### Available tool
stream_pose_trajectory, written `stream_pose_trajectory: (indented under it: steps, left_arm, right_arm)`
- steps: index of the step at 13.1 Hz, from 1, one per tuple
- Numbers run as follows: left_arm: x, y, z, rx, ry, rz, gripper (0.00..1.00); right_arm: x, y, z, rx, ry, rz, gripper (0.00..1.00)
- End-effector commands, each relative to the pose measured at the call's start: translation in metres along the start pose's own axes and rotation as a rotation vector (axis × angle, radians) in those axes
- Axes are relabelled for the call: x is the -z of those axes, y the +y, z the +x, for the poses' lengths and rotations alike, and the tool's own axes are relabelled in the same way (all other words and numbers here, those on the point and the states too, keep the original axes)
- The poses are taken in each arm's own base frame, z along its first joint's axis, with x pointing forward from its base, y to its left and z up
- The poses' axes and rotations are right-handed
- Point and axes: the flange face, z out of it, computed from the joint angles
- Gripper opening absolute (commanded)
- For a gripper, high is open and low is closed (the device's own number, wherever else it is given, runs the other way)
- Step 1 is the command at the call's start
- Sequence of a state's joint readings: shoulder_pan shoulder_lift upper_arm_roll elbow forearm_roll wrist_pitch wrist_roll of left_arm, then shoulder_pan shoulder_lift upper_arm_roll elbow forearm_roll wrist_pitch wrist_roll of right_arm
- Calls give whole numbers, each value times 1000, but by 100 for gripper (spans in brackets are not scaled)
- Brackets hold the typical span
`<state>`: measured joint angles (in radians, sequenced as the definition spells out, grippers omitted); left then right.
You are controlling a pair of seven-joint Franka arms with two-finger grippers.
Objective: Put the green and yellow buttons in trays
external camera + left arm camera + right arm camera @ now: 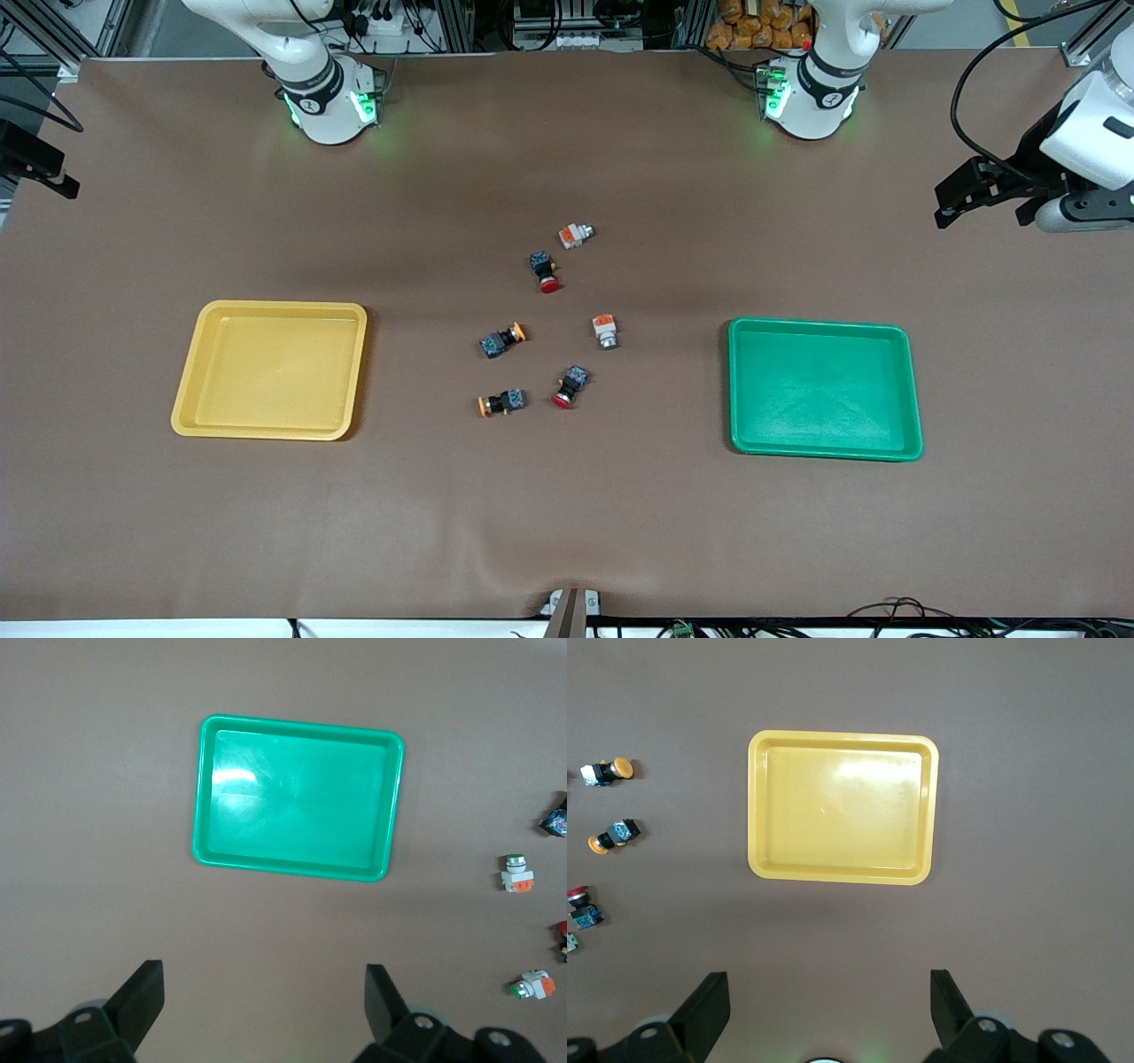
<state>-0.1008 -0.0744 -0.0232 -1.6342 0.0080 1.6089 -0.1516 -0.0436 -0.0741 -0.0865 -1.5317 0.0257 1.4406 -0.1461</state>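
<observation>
A brown mat covers the counter, creased at its near edge; metal framing and cables stand along the robots' side. The yellow tray lies toward the right arm's end and the green tray toward the left arm's end, both shallow with raised rims. Between them six buttons are scattered: two yellow-capped dark ones, two grey ones with orange blocks, and two red-capped ones. The left gripper hangs high over the counter near the green tray, fingers wide apart and empty. The right gripper hangs near the yellow tray, likewise spread and empty.
</observation>
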Motion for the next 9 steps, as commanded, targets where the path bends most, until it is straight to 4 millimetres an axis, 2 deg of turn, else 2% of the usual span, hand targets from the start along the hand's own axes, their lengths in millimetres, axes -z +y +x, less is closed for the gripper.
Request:
stream_pose_trajectory:
  steps: [1, 3, 5, 7, 9]
  left_arm:
    - [7, -2, 4, 8, -9, -1, 100]
    - [17, -3, 5, 10, 9, -2, 100]
    - [13, -1, 7, 5, 3, -3, 100]
    - [-6, 5, 14, -4, -31, 0, 100]
    - [-9, 11, 15, -7, -36, -3, 100]
  right_arm:
    - [3, 3, -1, 6, -1, 3, 100]
    - [3, 2, 0, 8, -1, 3, 100]
    - [-2, 4, 2, 4, -8, 14, 100]
    - [-7, 4, 5, 5, -17, 15, 100]
    - [-8, 4, 6, 4, -21, 14, 100]
